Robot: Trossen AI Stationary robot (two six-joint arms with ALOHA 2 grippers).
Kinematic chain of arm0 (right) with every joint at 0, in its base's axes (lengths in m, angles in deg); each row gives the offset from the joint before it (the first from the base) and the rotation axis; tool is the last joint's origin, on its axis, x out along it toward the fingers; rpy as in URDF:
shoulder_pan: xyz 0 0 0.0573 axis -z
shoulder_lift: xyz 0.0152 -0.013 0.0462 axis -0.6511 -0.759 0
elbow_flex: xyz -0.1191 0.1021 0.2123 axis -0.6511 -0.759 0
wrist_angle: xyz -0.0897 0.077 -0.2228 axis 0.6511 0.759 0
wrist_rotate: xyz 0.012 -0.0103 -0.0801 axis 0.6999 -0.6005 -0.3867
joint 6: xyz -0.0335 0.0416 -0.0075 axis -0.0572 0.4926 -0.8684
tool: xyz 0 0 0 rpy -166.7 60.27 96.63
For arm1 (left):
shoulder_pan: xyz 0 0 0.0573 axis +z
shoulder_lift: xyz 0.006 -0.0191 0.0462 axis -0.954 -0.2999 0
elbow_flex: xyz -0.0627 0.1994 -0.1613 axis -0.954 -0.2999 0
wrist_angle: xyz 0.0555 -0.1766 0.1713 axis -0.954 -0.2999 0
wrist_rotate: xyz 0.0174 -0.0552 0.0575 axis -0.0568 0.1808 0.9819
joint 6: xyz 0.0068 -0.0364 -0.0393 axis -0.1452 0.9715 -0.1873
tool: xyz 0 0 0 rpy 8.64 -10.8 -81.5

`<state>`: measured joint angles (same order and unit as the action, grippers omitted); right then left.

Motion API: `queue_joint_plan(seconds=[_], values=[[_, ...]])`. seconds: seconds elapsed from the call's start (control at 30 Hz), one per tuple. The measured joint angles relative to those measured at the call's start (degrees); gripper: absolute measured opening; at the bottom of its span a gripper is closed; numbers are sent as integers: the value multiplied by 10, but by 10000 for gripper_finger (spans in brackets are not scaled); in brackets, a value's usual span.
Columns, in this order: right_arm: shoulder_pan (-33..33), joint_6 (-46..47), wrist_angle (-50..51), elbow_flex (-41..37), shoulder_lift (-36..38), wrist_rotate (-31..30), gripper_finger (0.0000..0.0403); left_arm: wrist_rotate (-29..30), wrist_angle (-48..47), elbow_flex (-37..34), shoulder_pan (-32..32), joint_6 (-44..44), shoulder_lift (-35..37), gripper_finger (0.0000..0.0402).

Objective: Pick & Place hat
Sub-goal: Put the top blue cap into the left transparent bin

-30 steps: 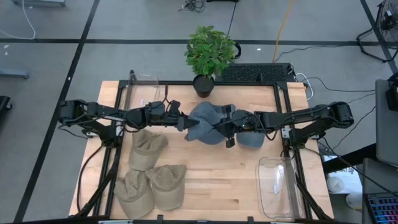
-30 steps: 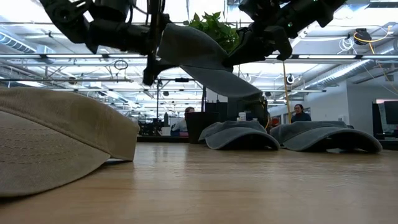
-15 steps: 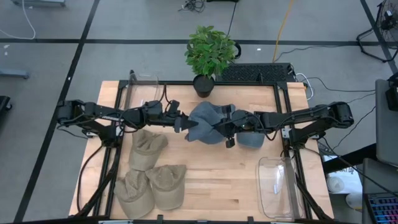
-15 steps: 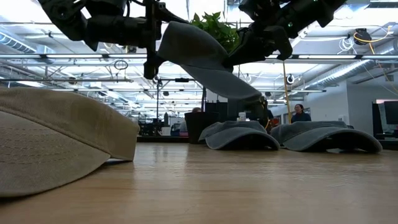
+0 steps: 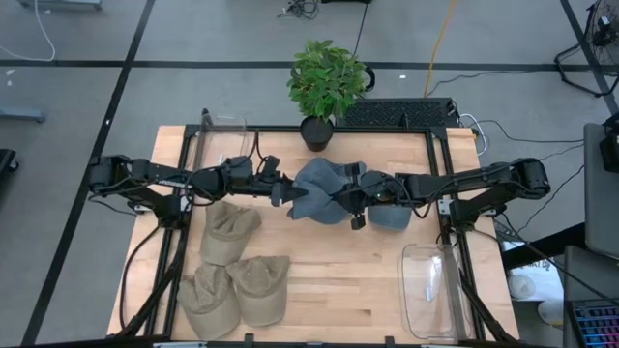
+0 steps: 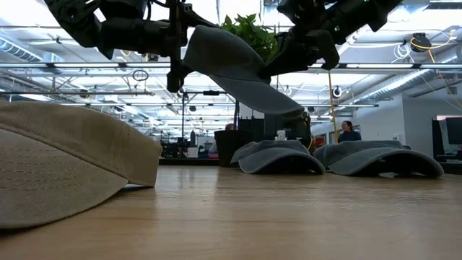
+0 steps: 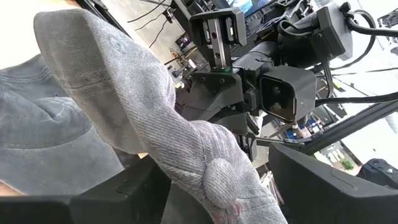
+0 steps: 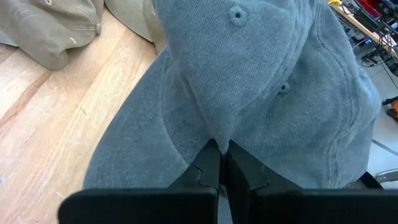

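A grey-blue hat (image 5: 314, 198) hangs in the air between my two grippers above the table's middle. It also shows in the low view (image 6: 231, 68), slanting down toward the right. My left gripper (image 5: 282, 191) is part open around the hat's left end. My right gripper (image 5: 353, 205) is shut on its right part. Two more grey hats (image 6: 278, 157) (image 6: 379, 160) lie on the table behind it, on their rims. Three tan hats (image 5: 229, 230) (image 5: 208, 300) (image 5: 261, 288) lie at the near left. My left gripper has a bunched fold of cloth at the hat's left end (image 7: 214, 183) between its two parted fingers, coming about level from the table's left. That end is the higher one, clear of the table. My right gripper pinches a raised fold of the crown (image 8: 214, 134) between its shut fingers (image 8: 210, 163), below the top button (image 8: 235, 14), coming from the table's right. The hat is lifted clear, and its lower end (image 6: 285, 105) hangs down past the fingers.
A potted plant (image 5: 324, 87) stands at the table's far edge. One clear plastic bin (image 5: 224, 130) stands at the far left and another (image 5: 435, 290) at the near right. Bare wood (image 5: 338, 271) lies in the near middle. People sit in the room beyond (image 6: 349, 131).
My left gripper has risen a little, and the hat's left end has gone up with it. My right gripper and the rest of the hat have kept still.
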<state>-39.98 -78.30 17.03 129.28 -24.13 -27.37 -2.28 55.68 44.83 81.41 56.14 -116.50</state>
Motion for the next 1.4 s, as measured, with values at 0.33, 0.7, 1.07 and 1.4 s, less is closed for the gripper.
queue_joint_plan(seconds=[0.33,0.7,1.07,1.4], values=[[0,0,0,0,0,0,0,4,0,0,0,0,0,271],[0,0,0,0,0,0,0,6,-1,-1,0,0,0,271],[0,0,0,0,0,0,0,8,-1,-1,1,-13,0,252],[0,0,-1,0,0,0,0,5,-1,-1,13,-26,0,45]])
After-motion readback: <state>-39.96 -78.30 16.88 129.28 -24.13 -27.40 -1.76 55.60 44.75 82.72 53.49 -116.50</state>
